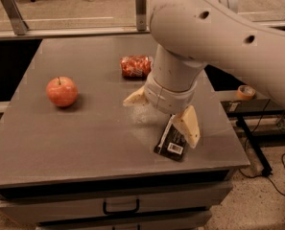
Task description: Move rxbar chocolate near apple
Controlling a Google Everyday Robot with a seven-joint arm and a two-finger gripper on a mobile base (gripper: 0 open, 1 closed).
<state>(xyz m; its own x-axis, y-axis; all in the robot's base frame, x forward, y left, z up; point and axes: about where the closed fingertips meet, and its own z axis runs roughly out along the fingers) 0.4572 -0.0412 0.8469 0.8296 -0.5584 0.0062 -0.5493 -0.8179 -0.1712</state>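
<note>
The rxbar chocolate (pixel 170 143), a flat black wrapper with a white barcode label, lies on the grey table (pixel 84 143) near its front right corner. The apple (pixel 62 91), round and red-orange with a short stem, sits at the table's left. My gripper (pixel 162 113) hangs open just above the table, its two cream fingers spread wide. One finger (pixel 187 126) is over the bar's right edge and the other (pixel 135 97) points left. The bar's upper end is hidden under a finger.
An orange-red can (pixel 136 66) lies on its side at the back of the table, behind my arm. A roll of tape (pixel 246 92) rests on a shelf to the right. A drawer with a handle (pixel 120 207) is below the table front.
</note>
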